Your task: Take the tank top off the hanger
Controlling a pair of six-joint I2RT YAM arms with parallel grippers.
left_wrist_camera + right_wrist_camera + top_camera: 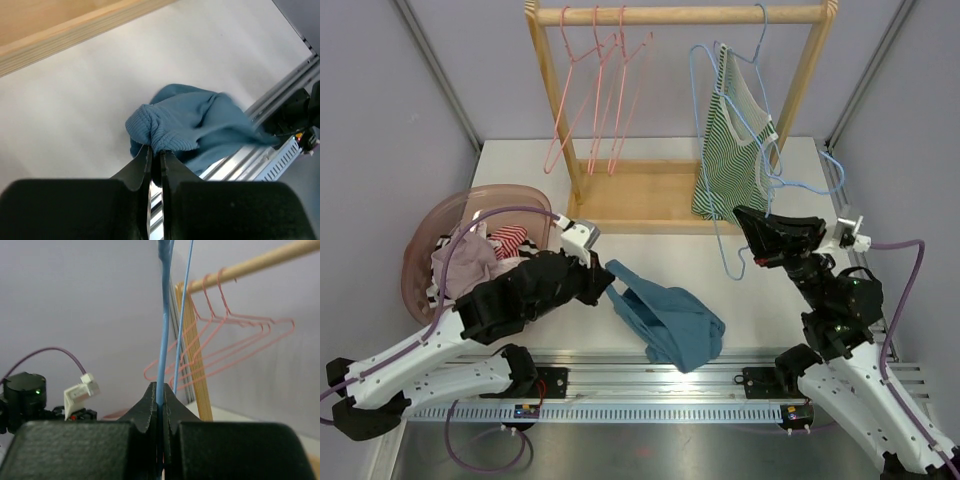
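Pinching a ribbed edge of the blue tank top [200,125], the left pincer [155,157] is clamped on it. The rest of the garment lies crumpled on the desk [75,110] just beyond its tips. The right pincer [161,392] is clamped on the blue hanger [164,330], whose wire rises straight above it.

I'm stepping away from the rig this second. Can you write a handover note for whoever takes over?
Left hand: shut on a ribbed edge of the teal tank top, which lies bunched on the table.
Right hand: shut on the wire of a bare blue hanger beside the wooden rack.
Done: the teal top looks free of the hanger.
Left: let go of both. A green striped tank top hangs on the rack on another hanger.
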